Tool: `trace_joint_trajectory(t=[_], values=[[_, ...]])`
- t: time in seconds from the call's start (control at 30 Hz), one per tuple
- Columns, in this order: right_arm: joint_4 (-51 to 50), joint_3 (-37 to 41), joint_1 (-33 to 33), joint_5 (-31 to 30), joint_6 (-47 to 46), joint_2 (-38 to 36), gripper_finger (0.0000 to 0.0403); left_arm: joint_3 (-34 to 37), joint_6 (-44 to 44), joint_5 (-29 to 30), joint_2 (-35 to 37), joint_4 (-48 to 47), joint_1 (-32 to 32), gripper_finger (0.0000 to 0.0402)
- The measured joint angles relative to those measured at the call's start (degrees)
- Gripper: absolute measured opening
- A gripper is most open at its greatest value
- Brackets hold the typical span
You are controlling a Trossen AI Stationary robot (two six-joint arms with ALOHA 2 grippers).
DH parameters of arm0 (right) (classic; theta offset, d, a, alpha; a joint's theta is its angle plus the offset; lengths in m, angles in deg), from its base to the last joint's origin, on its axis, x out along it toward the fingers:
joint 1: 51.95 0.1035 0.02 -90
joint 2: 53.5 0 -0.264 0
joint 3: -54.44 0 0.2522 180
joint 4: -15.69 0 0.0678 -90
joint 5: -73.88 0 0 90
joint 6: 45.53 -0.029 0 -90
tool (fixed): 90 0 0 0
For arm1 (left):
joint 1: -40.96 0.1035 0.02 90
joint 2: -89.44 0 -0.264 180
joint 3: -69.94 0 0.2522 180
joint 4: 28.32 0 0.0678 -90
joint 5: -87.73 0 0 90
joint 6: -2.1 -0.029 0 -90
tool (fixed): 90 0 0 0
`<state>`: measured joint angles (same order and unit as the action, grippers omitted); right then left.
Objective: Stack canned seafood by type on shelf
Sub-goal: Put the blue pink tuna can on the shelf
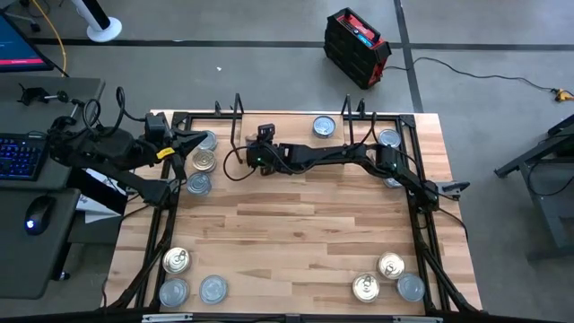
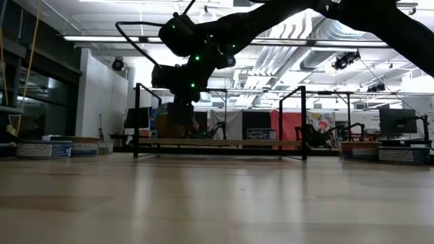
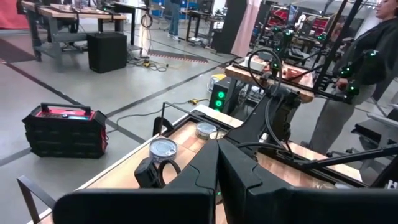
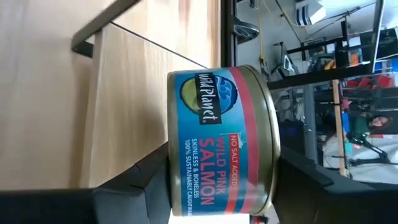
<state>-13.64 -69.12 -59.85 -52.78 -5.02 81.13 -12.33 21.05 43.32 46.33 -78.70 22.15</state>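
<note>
My right gripper (image 1: pixel 265 135) reaches over the left part of the shelf (image 1: pixel 287 120) at the table's far edge and is shut on a blue-labelled salmon tin (image 4: pixel 221 140). In the low view the right gripper (image 2: pixel 178 91) hangs above the shelf board (image 2: pixel 220 142). One silver-blue tin lies flat on the shelf's right part. My left gripper (image 1: pixel 182 144) waits shut at the table's far left corner, beside a cluster of three tins (image 1: pixel 204 161). Loose tins lie flat near the near left corner (image 1: pixel 176 260) and the near right corner (image 1: pixel 391 266). My right gripper pinches the salmon tin between its two fingers, one finger (image 4: pixel 146 180) on the tin's underside and the other (image 4: pixel 305 177) on its gold-rimmed lid (image 4: pixel 268 143). The fingers come in at a slant, from the table's right side. The tin is lifted clear, its underside facing the shelf board (image 4: pixel 155 81).
Thin black wire uprights (image 1: pixel 238 109) (image 1: pixel 350 109) stand along the shelf. The black frame (image 1: pixel 417 179) runs around the table. The table's middle (image 1: pixel 296 233) is bare wood. A person (image 3: pixel 348 93) stands beyond the table's far side. A desk with a keyboard (image 1: pixel 20 154) is to the left.
</note>
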Motion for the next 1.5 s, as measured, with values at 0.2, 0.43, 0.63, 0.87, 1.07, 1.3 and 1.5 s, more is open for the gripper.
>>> trace_joint_trajectory(t=[0.2,0.43,0.63,0.87,1.07,1.3,1.5], values=[[0.2,0.0,0.0,2.8,-3.3,0.0,0.0232,0.0,0.0,0.0,0.0,0.0,0.0,0.0001],[0.0,0.0,-0.1,2.1,-3.1,0.0,0.0305,0.0,-0.6,0.0,0.0,0.0,0.0,0.0001],[-3.0,0.0,0.3,-1.1,-3.2,0.0,0.0346,0.0,-0.7,0.0,0.0,0.0,0.0,0.0001],[-6.6,0.0,0.3,3.4,-4.8,0.0,0.0348,0.0,-0.7,0.0,0.0,0.0,0.0,0.0001],[-9.3,-0.1,-0.4,4.2,-8.8,-0.9,0.0348,0.0,-0.7,0.0,0.0,-0.1,0.0,0.0001],[-16.7,-0.1,-0.8,9.4,-15.2,-4.9,0.0348,0.0,-0.7,0.0,0.0,-0.2,0.0,0.0001],[-21.0,-0.1,-1.9,24.7,-34.3,-10.3,0.0348,0.0,-0.7,0.0,0.0,-0.5,0.0,0.0001]])
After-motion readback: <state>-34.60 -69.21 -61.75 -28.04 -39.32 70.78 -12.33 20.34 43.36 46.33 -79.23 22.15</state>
